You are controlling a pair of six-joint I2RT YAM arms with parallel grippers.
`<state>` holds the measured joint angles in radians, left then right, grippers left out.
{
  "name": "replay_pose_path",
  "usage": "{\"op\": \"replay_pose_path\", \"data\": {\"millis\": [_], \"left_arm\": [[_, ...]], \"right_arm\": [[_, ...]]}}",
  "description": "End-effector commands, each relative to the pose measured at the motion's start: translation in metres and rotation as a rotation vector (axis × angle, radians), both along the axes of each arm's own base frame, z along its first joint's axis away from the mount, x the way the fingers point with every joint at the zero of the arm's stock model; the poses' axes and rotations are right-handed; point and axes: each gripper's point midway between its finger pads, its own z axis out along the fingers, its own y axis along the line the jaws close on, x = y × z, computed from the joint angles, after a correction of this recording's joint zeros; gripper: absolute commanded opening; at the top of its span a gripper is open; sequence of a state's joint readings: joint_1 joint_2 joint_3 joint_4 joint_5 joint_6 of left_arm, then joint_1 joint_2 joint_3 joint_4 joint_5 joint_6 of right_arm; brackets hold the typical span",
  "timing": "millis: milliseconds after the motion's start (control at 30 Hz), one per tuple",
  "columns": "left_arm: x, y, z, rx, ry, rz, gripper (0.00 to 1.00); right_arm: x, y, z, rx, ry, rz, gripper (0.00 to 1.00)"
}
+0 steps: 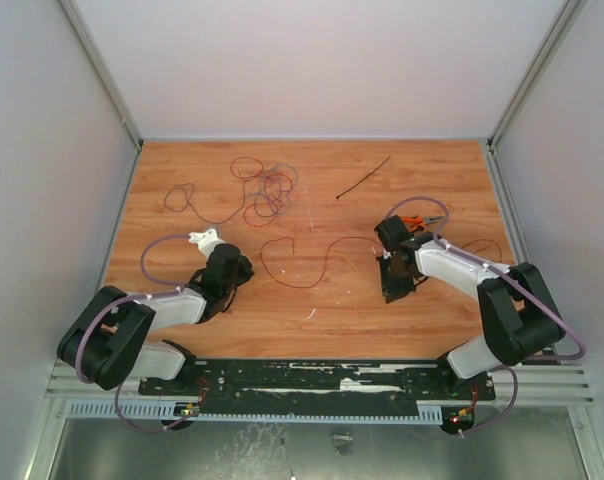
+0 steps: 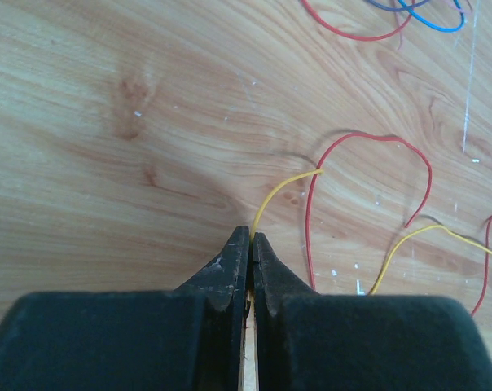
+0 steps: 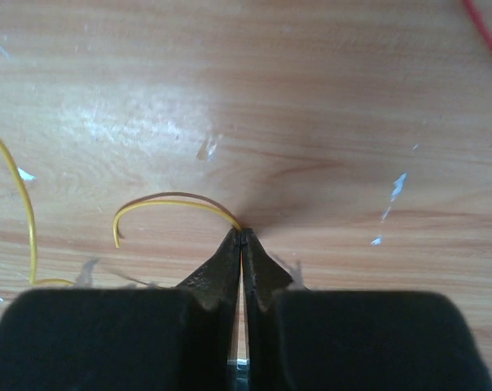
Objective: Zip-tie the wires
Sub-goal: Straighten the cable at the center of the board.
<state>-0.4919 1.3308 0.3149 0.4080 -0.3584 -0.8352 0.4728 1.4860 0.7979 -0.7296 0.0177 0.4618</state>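
Wrist views showing left gripper (image 2: 250, 238), right gripper (image 3: 242, 236) each pinching thin yellow wire (image 2: 287, 181), top view alone showing black plastic zip tie (image 1: 363, 178) lying clear beyond right gripper.

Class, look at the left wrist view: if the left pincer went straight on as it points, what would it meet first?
Probably only bare table. The left pincer, shut on a yellow wire, has the red loop right of its line.

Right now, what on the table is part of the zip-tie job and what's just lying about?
Job: wires; zip tie; yellow wire, pinched by the shut left gripper and the shut right gripper.
Lying about: pliers.
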Motion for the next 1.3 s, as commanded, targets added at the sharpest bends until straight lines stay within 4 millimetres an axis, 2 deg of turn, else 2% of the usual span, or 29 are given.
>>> {"op": "replay_pose_path", "data": {"millis": [0,100,200,300,433,600,733,800,900,1100,1267], "left_arm": [[0.001,0.005,0.006,-0.021,-0.028,0.014,0.0],[0.0,0.005,0.008,-0.027,-0.032,0.009,0.0],[0.0,0.002,0.011,-0.042,-0.038,-0.006,0.0],[0.0,-0.003,0.016,-0.065,-0.047,-0.025,0.0],[0.002,-0.019,0.025,-0.132,-0.061,-0.075,0.0],[0.004,-0.028,0.027,-0.155,-0.059,-0.099,0.0],[0.003,-0.03,0.023,-0.158,-0.052,-0.101,0.0],[0.002,-0.032,0.019,-0.16,-0.042,-0.106,0.0],[0.001,-0.037,0.013,-0.164,-0.027,-0.121,0.0],[0.002,-0.038,0.005,-0.14,-0.014,-0.126,0.0],[0.005,-0.036,0.004,-0.122,-0.017,-0.118,0.0]], "right_arm": [[0.031,-0.022,-0.015,-0.064,-0.052,-0.037,0.0],[0.055,-0.03,-0.008,-0.071,-0.067,-0.074,0.0],[0.073,-0.048,0.005,-0.191,-0.088,-0.071,0.0],[0.089,-0.076,0.027,-0.334,-0.131,-0.101,0.0],[0.107,-0.107,0.062,-0.364,-0.222,-0.175,0.0],[0.11,-0.165,0.101,-0.48,-0.286,-0.289,0.0],[0.103,-0.212,0.118,-0.56,-0.297,-0.422,0.0],[0.102,-0.227,0.118,-0.571,-0.283,-0.475,0.0],[0.11,-0.236,0.109,-0.564,-0.284,-0.522,0.0],[0.118,-0.235,0.066,-0.528,-0.252,-0.545,0.0],[0.117,-0.239,0.047,-0.529,-0.239,-0.555,0.0]]}}
